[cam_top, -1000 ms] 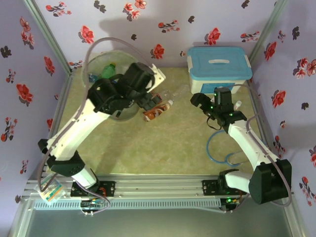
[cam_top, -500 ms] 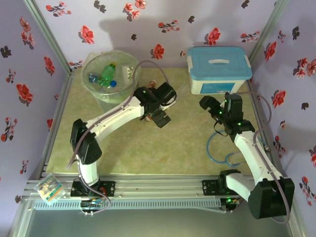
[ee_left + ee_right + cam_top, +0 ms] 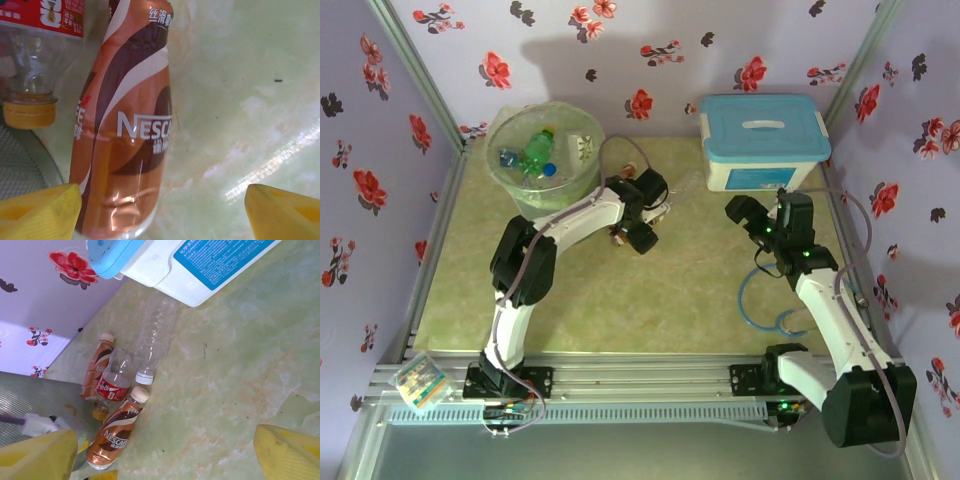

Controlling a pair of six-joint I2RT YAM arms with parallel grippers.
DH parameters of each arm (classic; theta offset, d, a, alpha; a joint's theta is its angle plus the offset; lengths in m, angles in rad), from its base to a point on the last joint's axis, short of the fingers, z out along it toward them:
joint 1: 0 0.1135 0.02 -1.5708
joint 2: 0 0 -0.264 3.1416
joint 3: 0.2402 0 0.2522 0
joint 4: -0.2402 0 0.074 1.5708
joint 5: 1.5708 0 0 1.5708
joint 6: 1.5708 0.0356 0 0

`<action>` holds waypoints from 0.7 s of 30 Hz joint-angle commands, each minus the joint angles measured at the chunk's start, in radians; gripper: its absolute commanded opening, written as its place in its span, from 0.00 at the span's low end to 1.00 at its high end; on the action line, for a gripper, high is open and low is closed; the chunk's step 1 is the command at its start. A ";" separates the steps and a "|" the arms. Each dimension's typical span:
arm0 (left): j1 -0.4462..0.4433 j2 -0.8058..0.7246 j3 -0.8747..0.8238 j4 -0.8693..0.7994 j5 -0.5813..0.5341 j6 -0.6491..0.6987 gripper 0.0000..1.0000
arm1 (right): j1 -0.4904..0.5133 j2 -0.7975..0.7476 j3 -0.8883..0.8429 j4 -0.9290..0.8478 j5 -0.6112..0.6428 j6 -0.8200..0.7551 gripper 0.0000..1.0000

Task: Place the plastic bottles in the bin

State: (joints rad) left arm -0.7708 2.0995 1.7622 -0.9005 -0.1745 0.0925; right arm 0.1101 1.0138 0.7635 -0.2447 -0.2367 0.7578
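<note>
The left gripper point(image 3: 162, 215) is down at the table point(image 3: 650, 300) just right of the bin point(image 3: 588, 135), jaws wide apart and closed on nothing. An orange-brown Nescafé bottle point(image 3: 125, 150) lies on its side between the yellow fingertips point(image 3: 40, 210): the left one is at the bottle's base, while the right one stands well clear of it across bare green surface. Just left of that bottle lies a red-labelled clear bottle point(image 3: 40, 50) with a yellow cap, and the grey mesh of the bin wall crowds in on that side, so room is tight to the left and free to the right. From the right wrist, a second orange-brown bottle point(image 3: 98, 365) lies beyond those two, and a bare clear bottle point(image 3: 150, 350) points toward the white box point(image 3: 200, 265), whose near corner closes the far right. The bin stands in the far left corner against the floral walls point(image 3: 450, 60), with a green bottle point(image 3: 535, 148) and others inside. The right gripper point(image 3: 165, 460) hangs near the box's front, fingers spread wide and empty. The near half of the table is open except for a blue cable point(image 3: 760, 305) looped by the right arm.
</note>
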 commanded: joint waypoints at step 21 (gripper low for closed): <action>0.034 0.102 0.059 0.037 0.017 0.038 0.59 | -0.012 -0.017 -0.018 -0.007 0.001 -0.041 0.92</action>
State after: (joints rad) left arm -0.7429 2.2169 1.8133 -0.8589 -0.1707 0.1341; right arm 0.1078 1.0138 0.7525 -0.2451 -0.2367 0.7395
